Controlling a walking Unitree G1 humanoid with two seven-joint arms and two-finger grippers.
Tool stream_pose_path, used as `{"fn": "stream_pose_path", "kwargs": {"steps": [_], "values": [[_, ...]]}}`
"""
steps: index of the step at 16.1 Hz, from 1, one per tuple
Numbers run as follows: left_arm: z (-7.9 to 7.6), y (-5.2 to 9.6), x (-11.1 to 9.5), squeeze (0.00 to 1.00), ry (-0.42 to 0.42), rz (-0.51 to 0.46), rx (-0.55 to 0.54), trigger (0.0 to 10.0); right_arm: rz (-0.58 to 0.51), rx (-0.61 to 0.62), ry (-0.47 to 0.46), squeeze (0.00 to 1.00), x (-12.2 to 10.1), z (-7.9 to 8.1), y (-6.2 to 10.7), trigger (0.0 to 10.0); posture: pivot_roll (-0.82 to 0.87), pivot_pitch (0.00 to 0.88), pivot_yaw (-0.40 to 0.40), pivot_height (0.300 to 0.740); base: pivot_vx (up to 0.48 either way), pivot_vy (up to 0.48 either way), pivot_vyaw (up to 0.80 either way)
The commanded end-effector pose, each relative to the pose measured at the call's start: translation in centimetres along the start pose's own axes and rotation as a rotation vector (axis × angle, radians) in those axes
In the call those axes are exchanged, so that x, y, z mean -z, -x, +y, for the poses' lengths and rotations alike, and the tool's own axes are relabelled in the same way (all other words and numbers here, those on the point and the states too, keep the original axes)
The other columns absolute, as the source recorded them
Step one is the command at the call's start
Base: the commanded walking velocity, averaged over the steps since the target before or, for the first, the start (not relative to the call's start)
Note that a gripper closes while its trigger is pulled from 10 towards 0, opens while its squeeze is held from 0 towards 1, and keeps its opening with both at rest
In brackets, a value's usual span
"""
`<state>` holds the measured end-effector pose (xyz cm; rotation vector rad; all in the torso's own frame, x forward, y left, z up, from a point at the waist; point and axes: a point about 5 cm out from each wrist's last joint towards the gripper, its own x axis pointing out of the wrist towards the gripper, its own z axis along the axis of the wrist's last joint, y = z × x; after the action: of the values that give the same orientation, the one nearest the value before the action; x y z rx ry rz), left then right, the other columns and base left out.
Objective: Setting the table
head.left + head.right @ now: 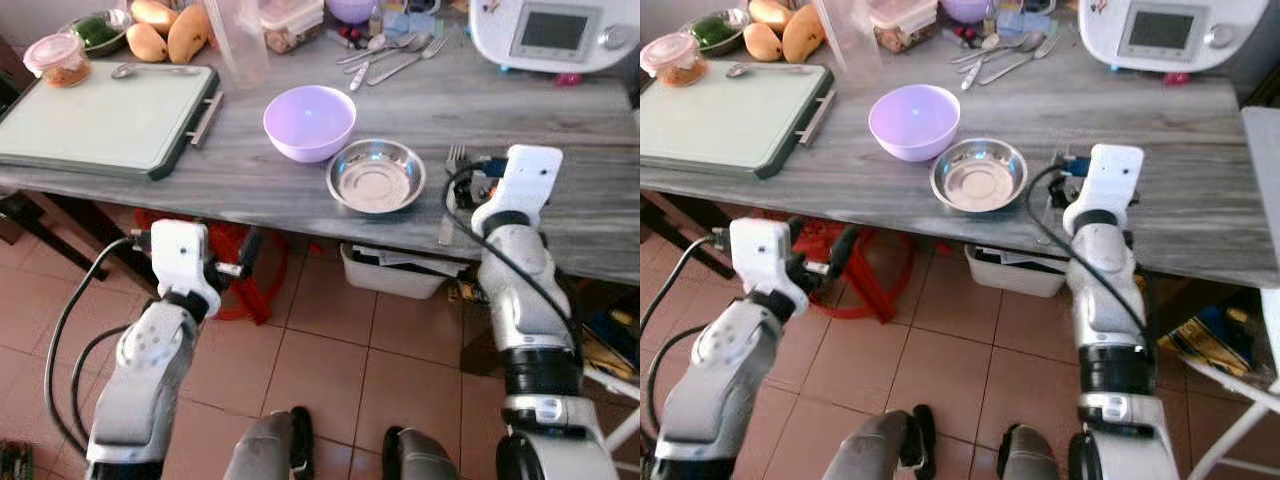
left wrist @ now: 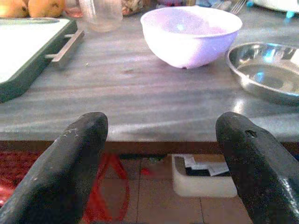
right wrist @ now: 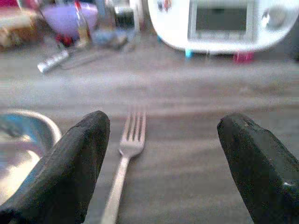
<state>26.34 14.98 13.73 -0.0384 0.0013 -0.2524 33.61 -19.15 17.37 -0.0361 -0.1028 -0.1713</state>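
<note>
A fork (image 3: 125,161) lies on the grey wooden table (image 1: 250,175), just right of an empty steel bowl (image 1: 376,177). My right gripper (image 3: 163,158) hovers low over the fork, open, with a finger on each side of it and nothing held. In the eye views the right wrist covers part of the fork (image 1: 455,158). A lilac bowl (image 1: 309,121) stands left of and behind the steel bowl. My left gripper (image 2: 159,154) is open and empty, held in front of the table's near edge and slightly above it, facing the lilac bowl (image 2: 190,32).
A pale cutting board (image 1: 100,125) with a spoon (image 1: 150,70) takes up the table's left. Mangoes (image 1: 165,30), a clear cup (image 1: 240,40), loose cutlery (image 1: 385,55) and a white appliance (image 1: 550,35) line the back. A white bin (image 1: 400,272) sits under the table.
</note>
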Motion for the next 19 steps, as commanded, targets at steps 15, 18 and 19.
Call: {"fn": "stream_pose_path", "kwargs": {"steps": [15,18,19], "values": [[0.1,-0.9,2.6,0.0,0.018,-0.068,-0.121,10.0,-0.016,0.001,0.175,0.0,2.8,0.2,9.8,10.0,-0.06,0.0,0.043,0.74,0.0,0.0,0.0],[0.1,-0.9,2.6,0.0,0.018,-0.068,-0.121,10.0,-0.016,0.001,0.175,0.0,2.8,0.2,9.8,10.0,-0.06,0.0,0.043,0.74,0.0,0.0,0.0],[0.1,-0.9,2.6,0.0,0.018,-0.068,-0.121,10.0,-0.016,0.001,0.175,0.0,2.8,0.2,9.8,10.0,-0.06,0.0,0.043,0.74,0.0,0.0,0.0]]}}
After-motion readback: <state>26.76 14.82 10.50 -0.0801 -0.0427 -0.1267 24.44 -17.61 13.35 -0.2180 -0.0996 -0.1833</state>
